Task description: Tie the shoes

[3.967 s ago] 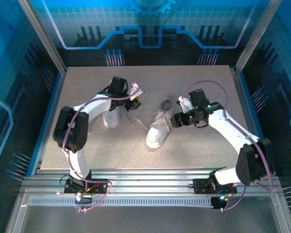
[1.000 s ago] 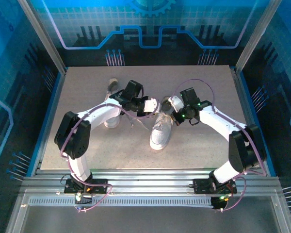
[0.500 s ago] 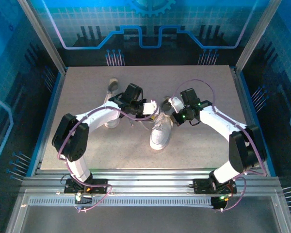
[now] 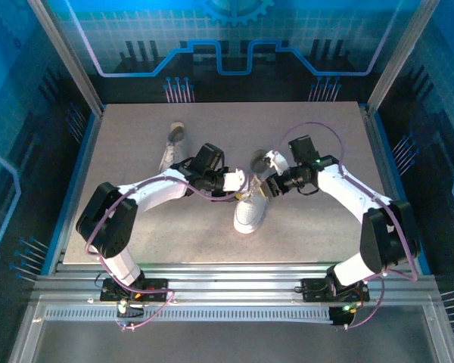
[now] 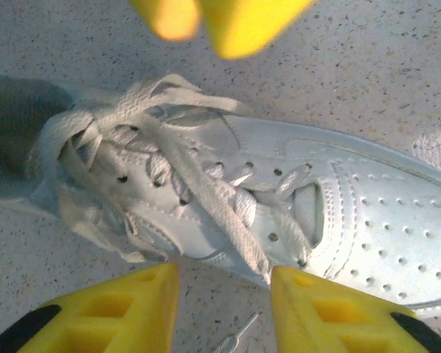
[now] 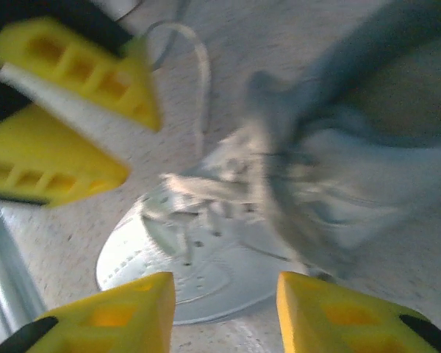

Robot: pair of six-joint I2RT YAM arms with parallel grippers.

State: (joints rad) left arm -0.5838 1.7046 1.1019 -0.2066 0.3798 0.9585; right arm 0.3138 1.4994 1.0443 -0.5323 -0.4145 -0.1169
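One white shoe (image 4: 250, 212) lies mid-table, toe toward the near edge. Its laces (image 5: 143, 147) sit in a loose bunch over the tongue, and a lace end (image 5: 235, 340) lies on the table. My left gripper (image 4: 238, 182) hangs just left of the shoe's laced part. In the left wrist view the left gripper (image 5: 224, 309) is open, with table, the shoe's edge and a lace tip between its yellow fingers. My right gripper (image 4: 269, 186) is close on the shoe's right side. The right wrist view shows the right gripper (image 6: 224, 316) open above the blurred shoe (image 6: 198, 257). The second shoe (image 4: 172, 144) lies at the back left.
The speckled table (image 4: 318, 227) has metal frame posts at its corners and a rail along the near edge. The two grippers face each other across the shoe, a few centimetres apart. The left gripper's yellow fingers (image 6: 66, 110) show in the right wrist view.
Both grippers have opened and let go of the laces. The left gripper has slid a little toward the near edge, and the right gripper has drawn slightly to the right.
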